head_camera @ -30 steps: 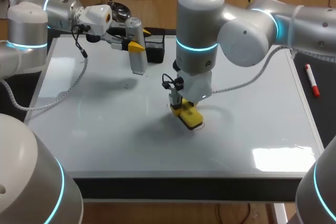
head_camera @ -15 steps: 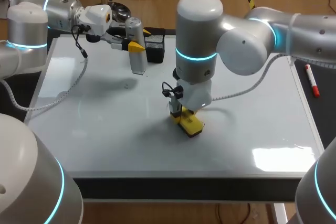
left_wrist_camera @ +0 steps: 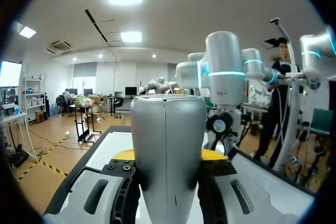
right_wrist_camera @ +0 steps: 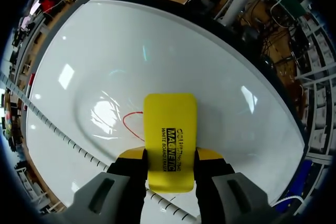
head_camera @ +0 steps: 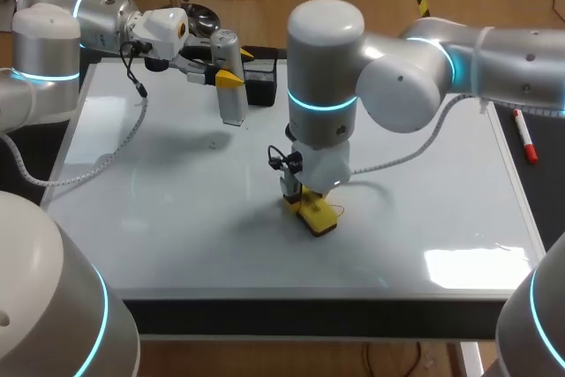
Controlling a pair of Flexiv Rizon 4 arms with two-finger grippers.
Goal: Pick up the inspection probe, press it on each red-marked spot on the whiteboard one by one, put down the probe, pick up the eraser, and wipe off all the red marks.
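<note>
At the far edge of the whiteboard (head_camera: 159, 218), left of its middle, your left gripper (head_camera: 228, 79) has its fingers clenched on the inspection probe (left_wrist_camera: 167, 150). The probe hangs upright just above the board, beside the black mesh basket (head_camera: 260, 77). It is not yet put down, though the task asks for that before the wiping.

Near the middle of the board, a little toward its front edge, your right gripper (head_camera: 305, 205) points straight down. Its fingers (right_wrist_camera: 131, 154) are grasping the yellow eraser (right_wrist_camera: 170, 140) by its two long sides. The eraser lies flat on the board, and its long axis runs straight out ahead of the fingers.

One red mark (right_wrist_camera: 130, 123), a thin curved line, lies just beside one long side of the eraser and touches that edge. It sits a little ahead of the finger on that side. You would likely wipe sideways, across the eraser's short axis, to take it. The right arm is right at the mark; the left is well apart from it.

A red-capped marker (head_camera: 524, 134) lies on the bench (head_camera: 547, 192) past the board's right edge.
</note>
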